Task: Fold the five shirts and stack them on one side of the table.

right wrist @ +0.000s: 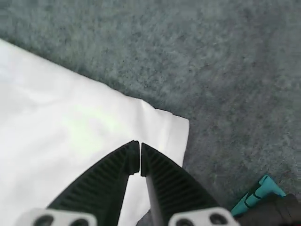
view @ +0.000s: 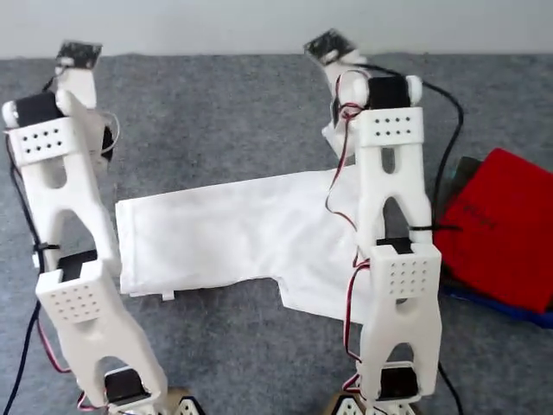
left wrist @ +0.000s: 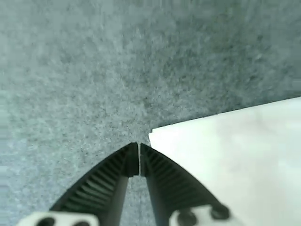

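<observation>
Shirts are in 2 places on the grey table [view: 216,104]. 1 white shirt [view: 233,233] lies folded in half lengthwise in the middle between the 2 arms, its long side running left to right. A red shirt [view: 501,225] sits folded on top of a small pile at the right edge, with darker cloth and a blue edge [view: 492,304] showing underneath. That pile looks to me like the stack the task asks for, so I'd judge the white one is the piece now being worked on.

The left gripper [left wrist: 139,157] is clenched, its 2 ribbed fingers meeting at the tips with nothing between them. It hangs over bare felt just beside the shirt's far left corner [left wrist: 155,136], not touching it. That spot suits taking hold of the corner to start a fold.

The right gripper [right wrist: 139,157] is likewise closed. It sits over the white cloth, close to its far right corner. No fabric is bunched between its fingers, so I take it as empty. With 1 arm at each end of the far edge, the pair seem set to move away from that edge.

As for writing, the red shirt bears a small dark mark, too small to read. I see a small label but no print on the white shirt.
</observation>
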`<state>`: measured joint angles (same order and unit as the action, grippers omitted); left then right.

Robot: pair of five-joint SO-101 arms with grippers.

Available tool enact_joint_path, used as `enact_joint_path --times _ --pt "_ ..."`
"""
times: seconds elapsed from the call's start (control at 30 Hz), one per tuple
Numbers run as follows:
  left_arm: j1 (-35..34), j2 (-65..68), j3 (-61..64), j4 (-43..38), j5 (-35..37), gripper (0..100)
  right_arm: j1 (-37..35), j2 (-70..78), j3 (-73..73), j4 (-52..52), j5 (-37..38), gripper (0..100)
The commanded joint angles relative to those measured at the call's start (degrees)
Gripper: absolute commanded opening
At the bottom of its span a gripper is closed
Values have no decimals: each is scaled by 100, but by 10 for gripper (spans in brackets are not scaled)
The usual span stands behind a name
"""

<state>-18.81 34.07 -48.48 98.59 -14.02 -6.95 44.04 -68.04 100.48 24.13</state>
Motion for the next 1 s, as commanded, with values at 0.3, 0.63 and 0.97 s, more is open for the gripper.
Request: enact_joint_path --times 0.3,0.63,0.97 --pt "2110 -1389 1182 193 18 99 1209 -3767 2303 251 -387 9" --pt "4659 -1705 2141 123 18 69 2624 -6220 4642 233 -378 9" --pt "6426 -985 2738 88 -580 163 3240 -7459 6154 233 -290 9"
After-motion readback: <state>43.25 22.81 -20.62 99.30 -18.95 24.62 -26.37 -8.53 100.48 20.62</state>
